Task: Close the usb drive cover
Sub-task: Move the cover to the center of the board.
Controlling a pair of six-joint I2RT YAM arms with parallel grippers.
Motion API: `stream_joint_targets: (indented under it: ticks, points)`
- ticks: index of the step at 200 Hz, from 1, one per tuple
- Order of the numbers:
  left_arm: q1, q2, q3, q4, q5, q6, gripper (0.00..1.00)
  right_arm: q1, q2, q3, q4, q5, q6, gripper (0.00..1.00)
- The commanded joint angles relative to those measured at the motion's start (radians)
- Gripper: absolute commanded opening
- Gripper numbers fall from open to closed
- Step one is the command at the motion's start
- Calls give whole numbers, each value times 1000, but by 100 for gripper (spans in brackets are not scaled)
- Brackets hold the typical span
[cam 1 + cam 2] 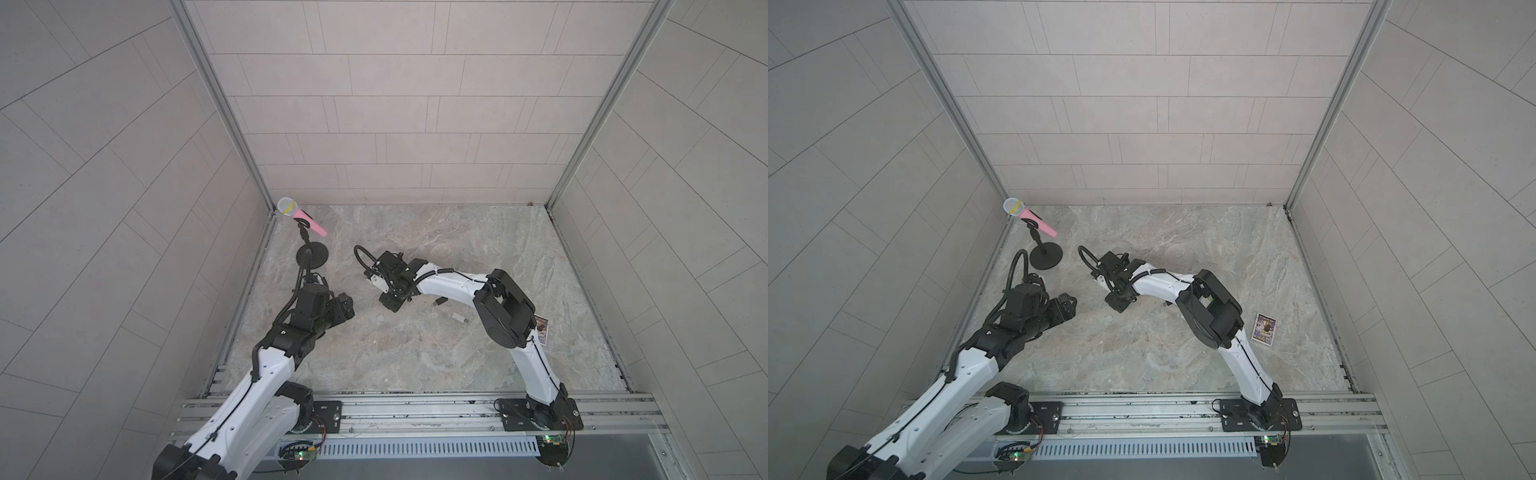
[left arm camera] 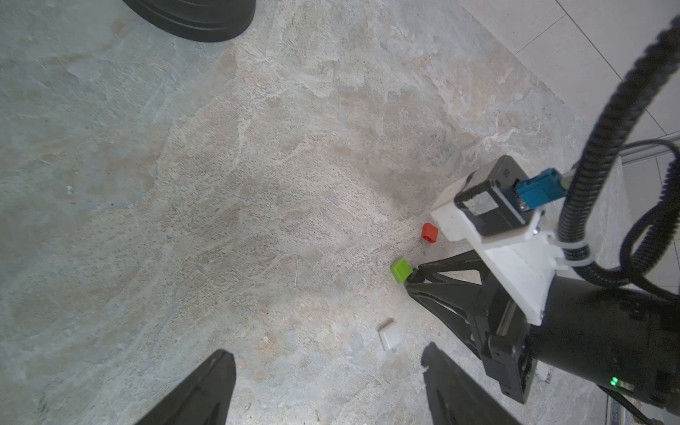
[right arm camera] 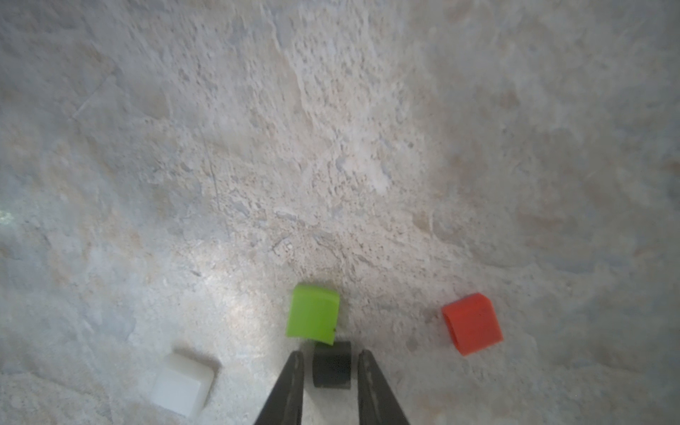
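Marbled tabletop (image 1: 415, 357) with green cap (image 3: 313, 314), red cap (image 3: 473, 323), USB drive (image 1: 460, 318)

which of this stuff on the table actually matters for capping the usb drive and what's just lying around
For the job: small black plastic cap, green plastic cap, red plastic cap, white plastic cap, black usb stick, white usb stick with bare metal plug.

Just lying about: pink toy microphone on its black round stand, printed picture card.

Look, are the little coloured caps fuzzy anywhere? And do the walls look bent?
In the right wrist view the small green plastic cap and small red plastic cap look blurry; in the left wrist view they are sharper; in both top views the grey tiled wall looks straight, not bent.
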Motion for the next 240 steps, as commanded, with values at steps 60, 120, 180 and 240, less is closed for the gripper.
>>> stream_joint_targets:
  ticks: [60,120,180,240]
  points:
    - [7,-16,-6,-2,4,11,87,3,-48,-75,-82,52,82,18]
    - [6,-33,-35,19,47,-15,87,4,-254,-339,-21,124,304,19]
    - [6,-61,-64,58,92,-44,87,8,-359,-492,76,77,514,25]
    - [6,-73,-61,47,99,-52,87,9,-383,-489,38,19,649,34]
